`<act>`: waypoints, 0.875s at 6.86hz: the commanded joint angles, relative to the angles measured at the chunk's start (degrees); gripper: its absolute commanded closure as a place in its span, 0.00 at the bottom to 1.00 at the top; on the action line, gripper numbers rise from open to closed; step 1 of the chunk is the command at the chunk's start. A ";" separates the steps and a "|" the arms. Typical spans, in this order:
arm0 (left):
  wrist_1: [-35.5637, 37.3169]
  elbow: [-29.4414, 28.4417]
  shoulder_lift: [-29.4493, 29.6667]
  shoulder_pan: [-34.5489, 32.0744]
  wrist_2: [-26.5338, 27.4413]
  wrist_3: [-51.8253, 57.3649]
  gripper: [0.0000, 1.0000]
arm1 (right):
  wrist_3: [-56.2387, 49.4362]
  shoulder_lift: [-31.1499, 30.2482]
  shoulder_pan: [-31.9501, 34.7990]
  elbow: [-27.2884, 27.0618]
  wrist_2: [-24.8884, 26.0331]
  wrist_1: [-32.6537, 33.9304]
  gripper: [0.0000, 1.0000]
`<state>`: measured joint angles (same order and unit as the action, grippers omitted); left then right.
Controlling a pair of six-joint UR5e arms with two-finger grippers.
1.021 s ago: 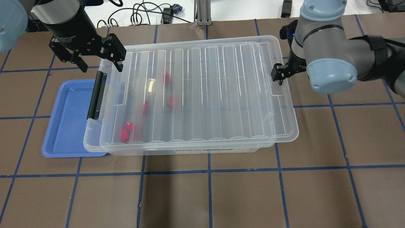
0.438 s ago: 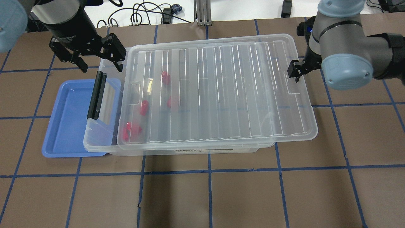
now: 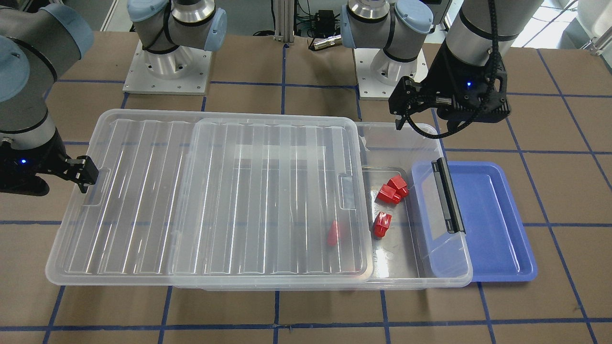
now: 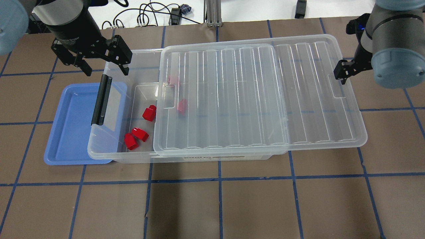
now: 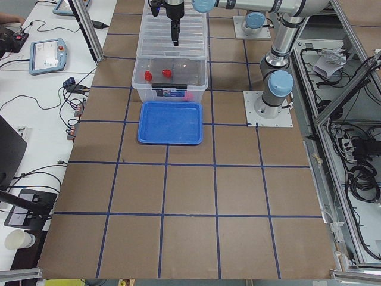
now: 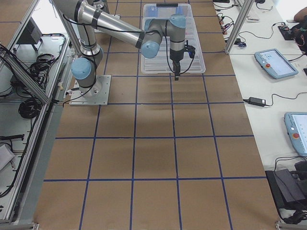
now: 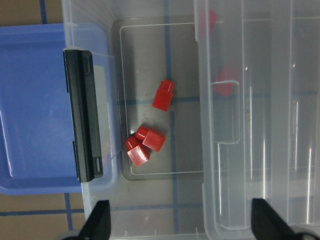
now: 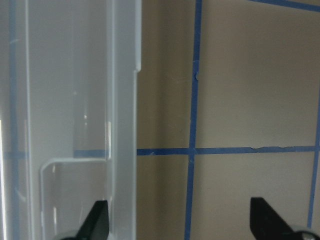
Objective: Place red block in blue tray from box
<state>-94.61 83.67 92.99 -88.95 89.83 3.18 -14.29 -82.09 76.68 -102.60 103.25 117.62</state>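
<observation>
The clear box [image 4: 99, 153] holds several red blocks. Three lie uncovered at its left end [image 4: 149, 113] [image 4: 139, 133] [image 4: 130, 141], and they also show in the left wrist view [image 7: 163, 95]. Two more show through the ribbed lid [image 4: 259, 99], which is slid off to the right. The blue tray [image 4: 69, 132] lies empty against the box's left end, partly under its rim. My left gripper [image 4: 106, 70] is open and empty above the box's far left corner. My right gripper [image 4: 343, 73] is open, with one finger at the lid's right-end handle notch [image 8: 75, 165].
A black latch bar [image 4: 101, 99] runs along the box's left end, between the blocks and the tray. The lid overhangs the box's right end over brown table with blue grid tape [image 4: 219, 205]. Cables lie beyond the far edge.
The right gripper has moved right and the lid has slid with it, uncovering the box's left end and three red blocks. The left arm has not moved.
</observation>
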 commanded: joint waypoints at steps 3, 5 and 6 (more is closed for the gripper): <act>0.04 0.00 0.43 -0.08 -0.18 0.68 0.00 | -0.03 -1.83 -0.04 0.81 -2.86 -1.85 0.00; 4.04 1.74 3.76 0.18 -0.35 1.03 0.00 | 0.40 -5.96 1.97 7.45 -13.39 -17.93 0.00; 12.26 5.85 5.34 0.18 -0.44 2.77 0.00 | 1.45 -5.80 5.38 14.20 -15.60 -25.44 0.00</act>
<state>-89.61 85.94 96.39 -88.80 89.49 4.62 -13.75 -87.26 79.02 -95.04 91.12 101.56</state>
